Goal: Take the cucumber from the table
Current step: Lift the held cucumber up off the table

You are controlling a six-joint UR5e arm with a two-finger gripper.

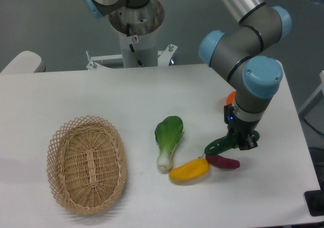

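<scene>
Step in hand, by judgement: handling the cucumber. The claw [242, 142] stands over the counter [76, 93], directly above the right end of the cucumber [220, 145], whose dark green body runs out leftward and slightly down from under the claw. The fingers sit at the cucumber's sides, but the wrist hides the pads; whether the claw is clenched on the cucumber or merely around it cannot be told. Whether the cucumber rests on the counter or is clear of it is also uncertain; its left tip lies just above the eggplant [223, 161], which sits just below the claw. A yellow fruit [189, 171] lies below and left of the claw, its tip near the cucumber's left end. The bok choy [167, 141] lies well to the left, the basket [87, 164] farther left still. An orange item [231, 97] shows partly behind the arm, above the claw. Next move, by judgement: carry the cucumber left, toward the basket. Markings: a small red-and-white sticker on the robot base [135, 37], too small to read; no brands or legible writing elsewhere.
</scene>
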